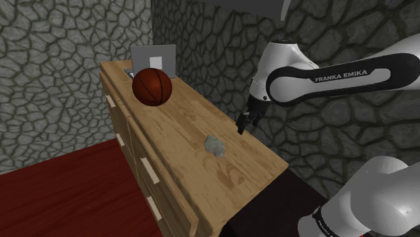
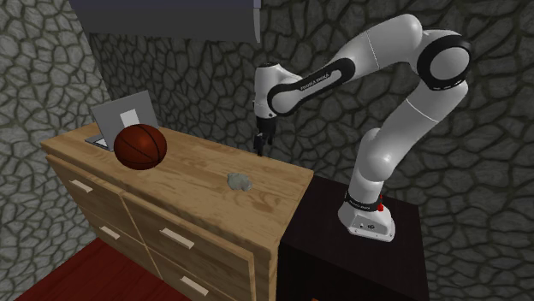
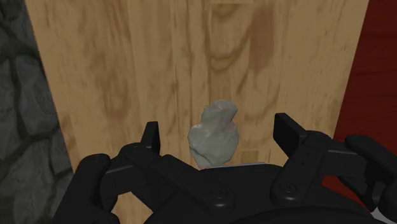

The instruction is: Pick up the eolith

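Note:
The eolith (image 1: 215, 144) is a small pale grey lumpy stone lying on the wooden dresser top (image 1: 175, 128), toward its near end. In the second exterior view the stone (image 2: 239, 180) sits short of the dresser's right edge. My black gripper (image 1: 241, 126) hangs above the dresser's wall-side edge, to the shoulder view's right of the stone and apart from it. From the second exterior view the gripper (image 2: 259, 147) is behind and above the stone. In the wrist view the gripper (image 3: 219, 126) is open, and the stone (image 3: 215, 133) shows between the spread fingers, well below them and untouched.
A brown-orange basketball (image 1: 152, 86) rests on the far part of the dresser, with an upright grey panel (image 1: 153, 57) behind it. A stone-patterned wall runs close behind the dresser. The dark stand (image 2: 359, 256) adjoins the dresser's end. Drawer fronts (image 2: 171, 239) face a red floor (image 1: 60, 188).

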Robot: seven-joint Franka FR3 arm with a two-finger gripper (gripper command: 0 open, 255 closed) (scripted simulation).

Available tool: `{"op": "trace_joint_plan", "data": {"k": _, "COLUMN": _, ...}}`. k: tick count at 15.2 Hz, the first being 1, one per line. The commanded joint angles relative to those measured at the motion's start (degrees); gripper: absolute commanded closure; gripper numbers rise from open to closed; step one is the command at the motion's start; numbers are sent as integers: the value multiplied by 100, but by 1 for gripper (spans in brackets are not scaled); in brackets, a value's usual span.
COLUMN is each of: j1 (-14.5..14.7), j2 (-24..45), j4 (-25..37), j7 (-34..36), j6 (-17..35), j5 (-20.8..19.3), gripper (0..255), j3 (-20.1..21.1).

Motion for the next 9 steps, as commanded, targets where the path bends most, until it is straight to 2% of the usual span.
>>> {"op": "trace_joint_plan", "data": {"k": 1, "j1": -5, "j2": 410, "j4": -29, "j7": 46, "j6": 429, "j5": 15, "gripper": 0, "j3": 31}}
{"op": "trace_joint_plan", "data": {"k": 9, "j1": -7, "j2": 2229, "j4": 257, "j7": 305, "j6": 1880, "j5": -30, "gripper": 0, "j3": 157}}
